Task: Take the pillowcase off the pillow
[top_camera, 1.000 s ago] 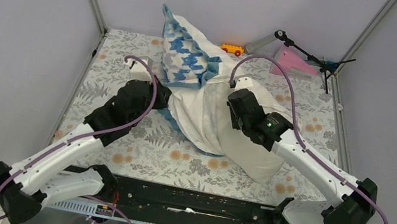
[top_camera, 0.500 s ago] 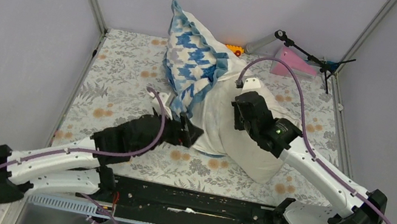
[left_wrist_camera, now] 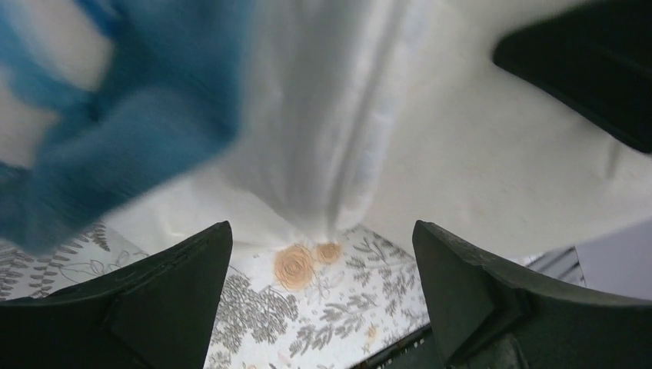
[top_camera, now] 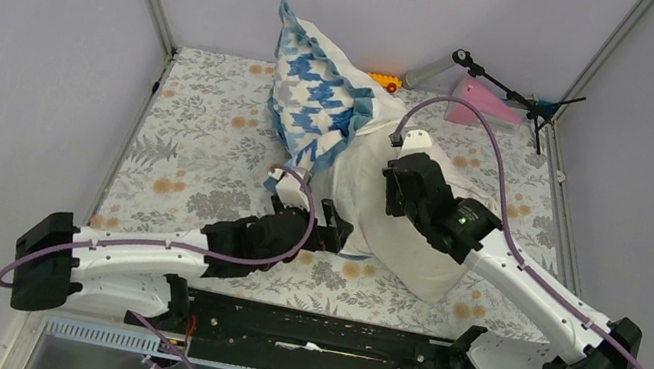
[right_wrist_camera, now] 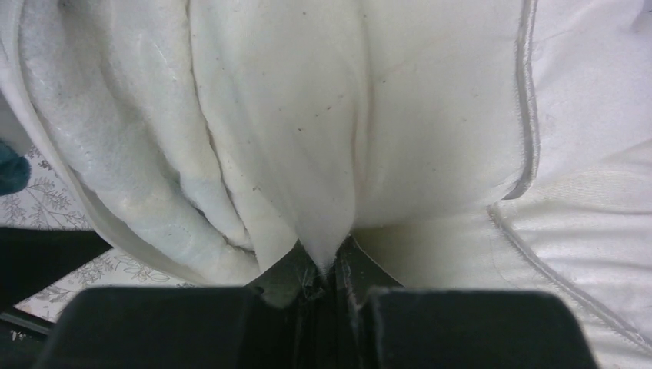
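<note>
- While the right pincer (right_wrist_camera: pixel 327 275) is clenched on a white fold (right_wrist_camera: pixel 319 223), the left pincer (left_wrist_camera: pixel 321 234) stands released, with nothing between its jaws, well above the counter (top_camera: pixel 191 156).
- The right wrist view does not settle whose fold that is. The pillow and the plain face of the pillowcase are both white there, so I cannot tell.
- Pillowcase (top_camera: pixel 317 102): it is bunched and raised toward the far side of the counter with the blue print showing. Its white part trails down toward the near side and ends just beside the left pincer.
- In the left wrist view a gathered white drape hangs straight ahead of the open jaws, its lower tip touching the counter. A blue blur sits at upper left.
- Pillow (top_camera: pixel 426 263): it lies slantwise, right of centre. Its near end is bare, and its far end runs under the cover.
- Step in hand (judgement): mid-strip, with the left arm placed for a fresh grip. The cover is partly off, not free.
- Next move calls for (judgement):
  - advance the left pincer onto the hanging drape and close on thin cloth only, not on padding;
  - use the right pincer's hold as the anchor;
  - pull the cover along the pillow's length, away from that anchor.
</note>
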Motion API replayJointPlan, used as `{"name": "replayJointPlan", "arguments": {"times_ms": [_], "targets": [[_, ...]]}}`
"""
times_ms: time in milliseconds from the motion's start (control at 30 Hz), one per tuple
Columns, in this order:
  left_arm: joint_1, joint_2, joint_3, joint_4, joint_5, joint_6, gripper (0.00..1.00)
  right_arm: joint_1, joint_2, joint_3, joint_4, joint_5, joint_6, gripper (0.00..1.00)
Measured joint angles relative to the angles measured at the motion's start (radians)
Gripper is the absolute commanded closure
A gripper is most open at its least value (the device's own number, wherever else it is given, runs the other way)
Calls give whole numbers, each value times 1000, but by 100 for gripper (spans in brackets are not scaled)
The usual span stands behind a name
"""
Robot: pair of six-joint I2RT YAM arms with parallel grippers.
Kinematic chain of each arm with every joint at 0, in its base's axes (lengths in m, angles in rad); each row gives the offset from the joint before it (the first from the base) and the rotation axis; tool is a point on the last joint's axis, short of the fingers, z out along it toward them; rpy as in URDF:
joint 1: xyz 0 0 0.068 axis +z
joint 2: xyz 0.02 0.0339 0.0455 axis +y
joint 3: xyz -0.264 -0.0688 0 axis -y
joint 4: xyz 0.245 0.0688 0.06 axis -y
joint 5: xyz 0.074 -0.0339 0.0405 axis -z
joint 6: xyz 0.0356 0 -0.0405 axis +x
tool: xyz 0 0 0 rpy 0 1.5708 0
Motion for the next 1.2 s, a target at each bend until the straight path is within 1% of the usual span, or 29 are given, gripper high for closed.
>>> {"name": "replayJointPlan", "arguments": {"times_ms": [167, 200, 233, 267, 367, 400, 433, 500, 533, 667, 767, 900, 1033, 1167, 1200], "targets": [[84, 26, -47, 87, 53, -23, 3, 0, -32, -23, 16, -26, 3, 100], [93, 40, -47, 107, 76, -22, 3, 0, -36, -26, 16, -29, 3, 100], [102, 56, -46, 124, 97, -22, 7, 0, -39, -27, 16, -33, 3, 100], [112, 77, -41, 137, 122, -21, 13, 0, -40, -29, 18, -35, 3, 100], [143, 145, -15, 144, 177, -22, 39, 0, -45, -31, 19, -35, 2, 100], [156, 161, -10, 144, 193, -18, 50, 0, -47, -32, 20, -35, 2, 100], [169, 166, -10, 142, 205, -19, 68, 0, -51, -35, 21, -34, 2, 100], [210, 163, -10, 133, 236, -15, 95, 0, -63, -42, 20, -33, 2, 100], [241, 156, -10, 127, 252, -7, 100, 0, -73, -48, 21, -32, 2, 100], [372, 82, -10, 49, 288, 13, 100, -13, -128, -65, 15, -14, 0, 100], [461, -40, -9, -41, 277, 50, 100, -45, -168, -71, 11, 15, 7, 100], [538, -176, 40, -143, 270, 103, 100, -107, -279, -144, 30, 39, 43, 100], [555, -216, 122, -263, 246, 121, 100, -136, -372, -198, 66, 39, 72, 100], [555, -251, 133, -342, 229, 121, 100, -142, -347, -196, 103, 27, 79, 100], [556, -259, 133, -350, 232, 124, 100, -146, -319, -190, 102, 9, 79, 97]]}}
